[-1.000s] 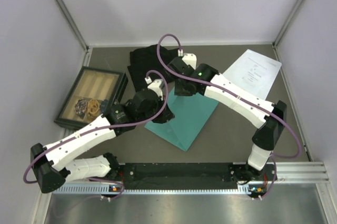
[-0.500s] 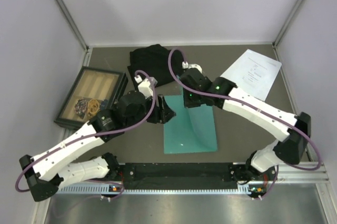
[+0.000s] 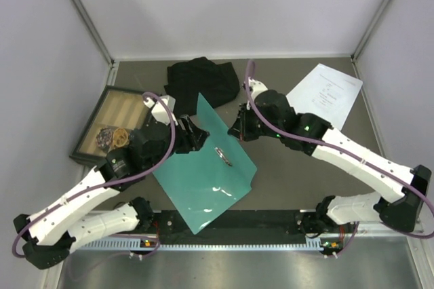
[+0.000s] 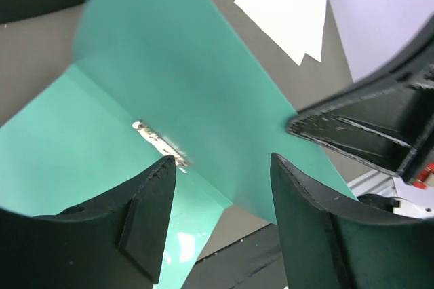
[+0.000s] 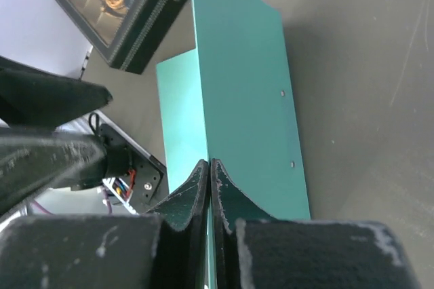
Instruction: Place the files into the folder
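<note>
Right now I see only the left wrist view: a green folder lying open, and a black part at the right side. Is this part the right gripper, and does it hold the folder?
Observer: Yes. In the right wrist view, the right gripper is shut on the cover edge of the folder.
Operator: What is on the left of the folder? My view does not reach there.
Observer: A dark-framed tray lies there, with some small things inside.
Operator: And behind the folder?
Observer: The top view shows a black cloth lying just behind it, near the back wall.
</note>
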